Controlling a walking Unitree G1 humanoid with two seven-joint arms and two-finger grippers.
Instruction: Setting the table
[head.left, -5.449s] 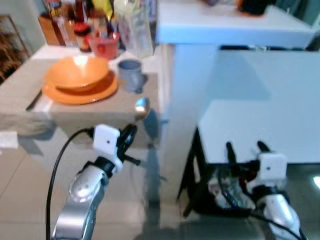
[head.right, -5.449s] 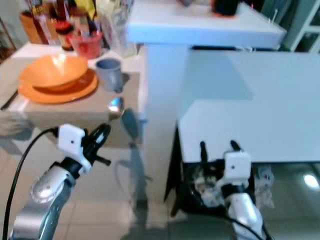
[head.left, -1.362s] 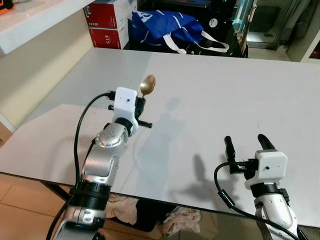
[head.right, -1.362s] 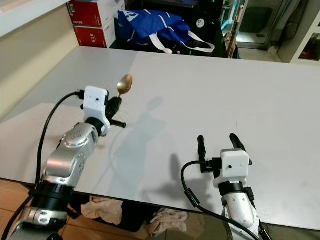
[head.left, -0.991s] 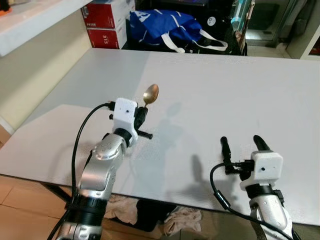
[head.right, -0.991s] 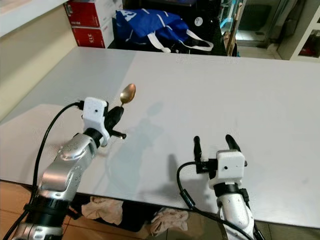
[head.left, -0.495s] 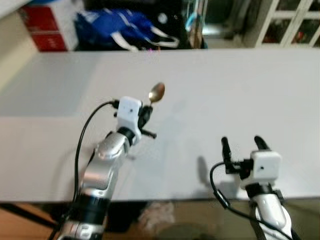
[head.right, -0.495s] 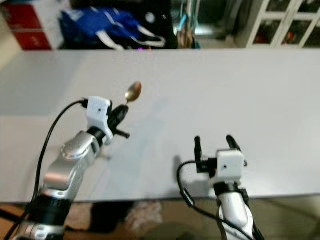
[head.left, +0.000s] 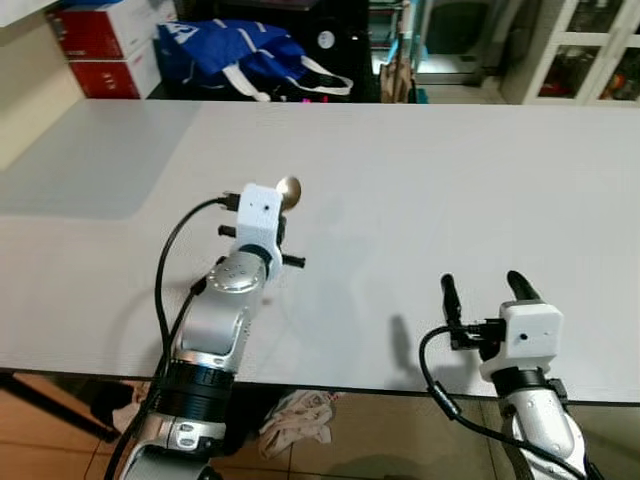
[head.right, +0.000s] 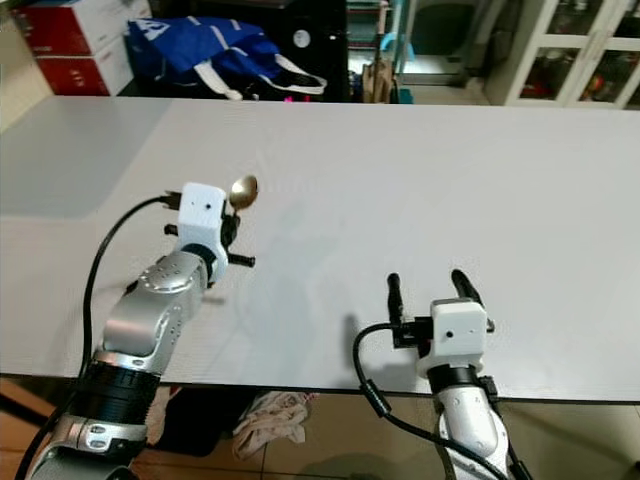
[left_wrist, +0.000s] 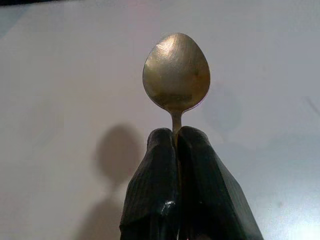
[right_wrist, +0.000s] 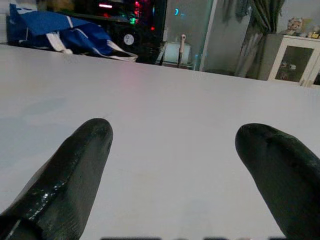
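A gold spoon stands bowl-up out of my left gripper, which is shut on its handle. That gripper hangs just above the left middle of a wide white table; the spoon's bowl pokes out past the wrist camera box. Over the table's near edge, right of centre, my right gripper holds its two black fingers apart with nothing between them. In the right wrist view the fingers frame bare tabletop.
Beyond the table's far edge lie a blue bag and red boxes on the floor. A white glass-door cabinet stands at the far right. Crumpled cloths lie on the floor under the near edge.
The camera has turned since the kitchen counter view and now faces the white table squarely. My left gripper has lowered slightly with the spoon. The right gripper has moved too, its fingers still open.
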